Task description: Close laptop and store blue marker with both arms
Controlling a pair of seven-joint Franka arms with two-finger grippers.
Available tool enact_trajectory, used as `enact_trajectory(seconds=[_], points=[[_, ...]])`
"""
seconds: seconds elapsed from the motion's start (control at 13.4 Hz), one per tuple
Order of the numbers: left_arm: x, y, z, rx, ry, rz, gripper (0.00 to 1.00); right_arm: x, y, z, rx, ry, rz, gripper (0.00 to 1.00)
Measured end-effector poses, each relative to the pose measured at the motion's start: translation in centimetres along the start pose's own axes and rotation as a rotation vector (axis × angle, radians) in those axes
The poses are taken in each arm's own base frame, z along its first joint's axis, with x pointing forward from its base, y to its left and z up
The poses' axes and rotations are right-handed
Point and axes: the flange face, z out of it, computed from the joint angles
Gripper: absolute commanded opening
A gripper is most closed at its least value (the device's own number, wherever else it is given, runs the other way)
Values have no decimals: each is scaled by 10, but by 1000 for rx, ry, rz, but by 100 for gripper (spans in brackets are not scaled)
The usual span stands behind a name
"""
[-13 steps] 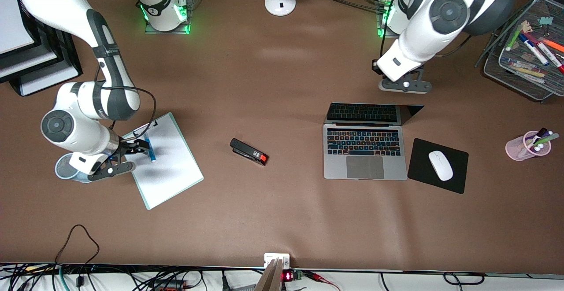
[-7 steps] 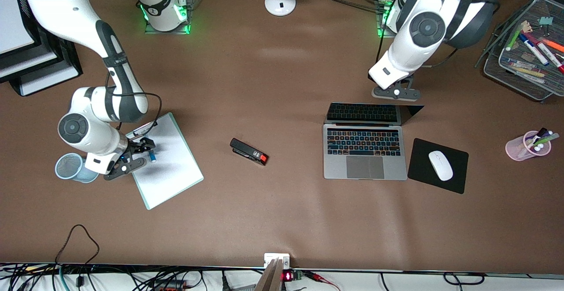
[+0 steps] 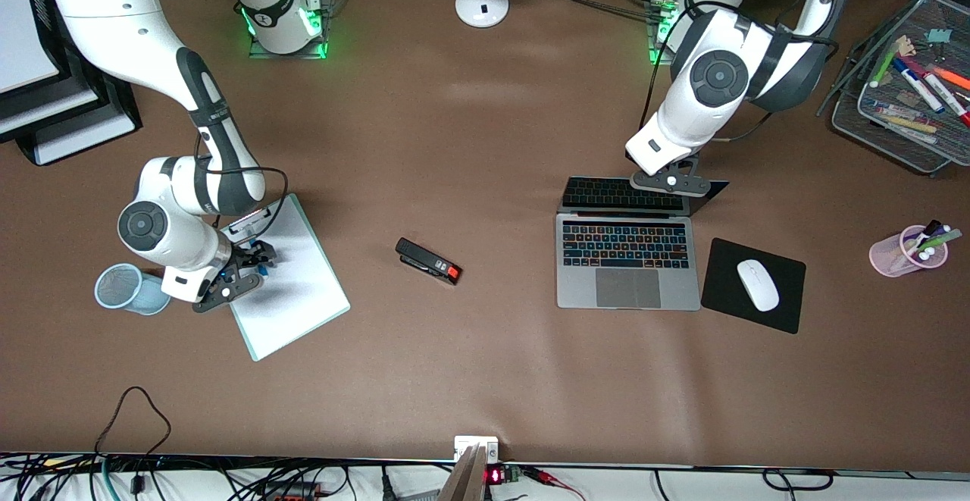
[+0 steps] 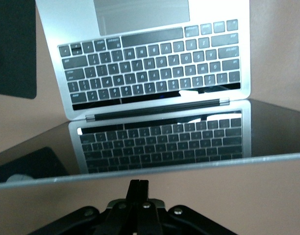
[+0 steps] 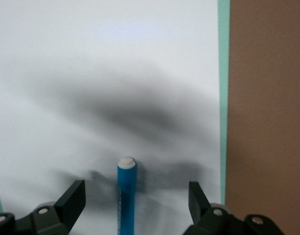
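Observation:
The laptop (image 3: pixel 627 273) lies open, its screen (image 3: pixel 606 194) leaning back toward the arms' bases. My left gripper (image 3: pixel 671 182) hangs at the screen's top edge. In the left wrist view its fingers (image 4: pixel 139 188) are shut and empty, just off the lid's edge (image 4: pixel 199 164). The blue marker (image 3: pixel 261 266) lies on a white clipboard (image 3: pixel 295 296). My right gripper (image 3: pixel 252 257) is low over it. In the right wrist view the marker (image 5: pixel 126 196) lies between the open fingers (image 5: pixel 75 196), which do not touch it.
A black stapler (image 3: pixel 428 261) lies mid-table. A mouse (image 3: pixel 758 285) sits on a black pad (image 3: pixel 727 300) beside the laptop. A blue mesh cup (image 3: pixel 125 289) lies beside the clipboard. A pink pen cup (image 3: pixel 905 255) and a mesh tray (image 3: pixel 894 118) stand at the left arm's end.
My left gripper has come down at the laptop screen's top edge. My right gripper has moved over the marker, which now lies between its fingers.

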Motion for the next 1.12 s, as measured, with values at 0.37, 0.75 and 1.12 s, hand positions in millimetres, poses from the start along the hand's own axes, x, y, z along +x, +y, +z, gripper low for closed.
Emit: enact_trajectory(seconds=[0.37, 0.75, 1.12], points=[[7, 0, -5, -19, 58, -4, 0, 0, -3, 11, 6, -6, 2, 68], [21, -8, 0, -41, 124, -16, 0, 1, -6, 13, 7, -7, -5, 54], [33, -13, 3, -23, 184, 5, 0, 3, -11, 14, 7, -9, -15, 51]])
